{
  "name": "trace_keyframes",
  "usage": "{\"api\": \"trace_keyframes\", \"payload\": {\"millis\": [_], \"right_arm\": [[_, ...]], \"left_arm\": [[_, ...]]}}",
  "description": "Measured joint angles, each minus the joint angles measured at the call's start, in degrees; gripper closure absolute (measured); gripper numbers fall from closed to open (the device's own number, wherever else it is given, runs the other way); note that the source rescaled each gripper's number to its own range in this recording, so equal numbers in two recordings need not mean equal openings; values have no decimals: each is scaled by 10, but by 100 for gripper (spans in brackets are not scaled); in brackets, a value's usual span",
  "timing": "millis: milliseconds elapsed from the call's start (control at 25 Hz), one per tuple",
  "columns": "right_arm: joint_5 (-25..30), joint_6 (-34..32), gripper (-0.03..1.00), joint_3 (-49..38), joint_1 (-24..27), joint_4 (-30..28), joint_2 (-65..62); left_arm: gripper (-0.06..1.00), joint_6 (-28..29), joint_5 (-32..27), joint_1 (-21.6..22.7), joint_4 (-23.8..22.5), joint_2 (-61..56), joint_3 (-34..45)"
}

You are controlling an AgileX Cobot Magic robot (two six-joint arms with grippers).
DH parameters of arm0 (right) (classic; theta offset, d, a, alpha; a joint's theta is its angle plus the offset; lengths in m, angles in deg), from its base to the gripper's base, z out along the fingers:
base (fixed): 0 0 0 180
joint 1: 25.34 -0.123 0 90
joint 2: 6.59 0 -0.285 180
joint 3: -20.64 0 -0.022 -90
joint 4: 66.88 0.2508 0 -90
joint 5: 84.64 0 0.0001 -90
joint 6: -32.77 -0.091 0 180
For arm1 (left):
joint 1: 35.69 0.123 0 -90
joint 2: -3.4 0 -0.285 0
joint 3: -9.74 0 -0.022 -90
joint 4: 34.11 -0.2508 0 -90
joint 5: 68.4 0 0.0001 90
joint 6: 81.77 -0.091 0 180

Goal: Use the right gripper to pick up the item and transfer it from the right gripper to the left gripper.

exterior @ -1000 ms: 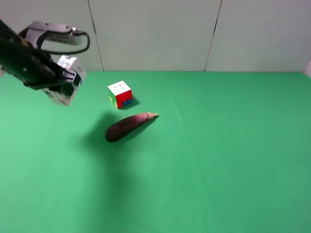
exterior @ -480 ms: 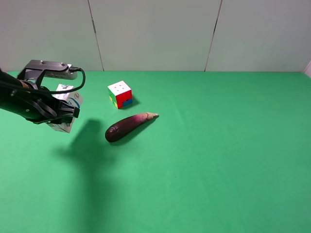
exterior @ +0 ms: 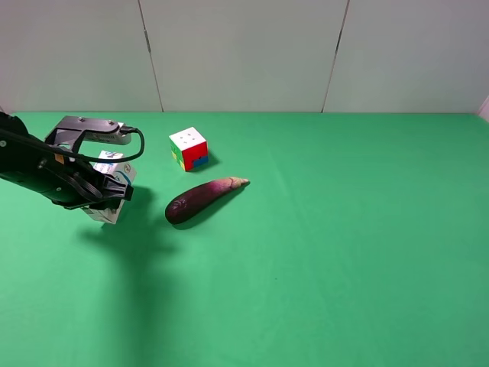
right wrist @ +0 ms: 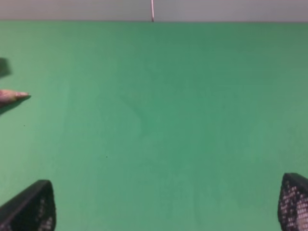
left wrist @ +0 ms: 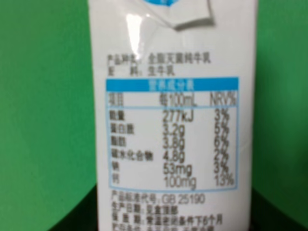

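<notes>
The item, a white drink carton (exterior: 108,213) with blue markings, sits between the fingers of my left gripper (exterior: 107,195) at the left of the green table. It is low, at or just above the cloth; I cannot tell whether it touches. The left wrist view is filled by the carton's printed side (left wrist: 173,120), upright with its folded top showing. My right gripper (right wrist: 168,207) is out of the exterior high view. In the right wrist view its two fingertips (right wrist: 29,209) stand far apart over bare green cloth, holding nothing.
A colourful puzzle cube (exterior: 189,148) stands behind and to the right of the carton. A dark purple eggplant (exterior: 202,199) lies to the right of the left gripper; its tip (right wrist: 12,95) shows in the right wrist view. Pale wall panels (exterior: 244,53) lie behind the table.
My left gripper has come down with the carton, from high at the far left to low near the cloth, and shifted slightly right. The cube and eggplant have not moved.
</notes>
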State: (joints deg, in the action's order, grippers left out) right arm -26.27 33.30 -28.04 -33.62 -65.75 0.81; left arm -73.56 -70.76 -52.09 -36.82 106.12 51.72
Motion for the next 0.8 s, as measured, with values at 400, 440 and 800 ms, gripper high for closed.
{"api": "trace_keyframes", "payload": {"millis": [400, 440, 800], "right_arm": [[0, 0, -3, 0, 0, 0, 0], [-1, 0, -3, 0, 0, 0, 0], [-1, 0, -3, 0, 0, 0, 0]], "left_arm": [[13, 3, 11, 0, 0, 0, -1], [5, 3, 11, 0, 0, 0, -1], [-5, 3, -20, 0, -1, -36, -1]]}}
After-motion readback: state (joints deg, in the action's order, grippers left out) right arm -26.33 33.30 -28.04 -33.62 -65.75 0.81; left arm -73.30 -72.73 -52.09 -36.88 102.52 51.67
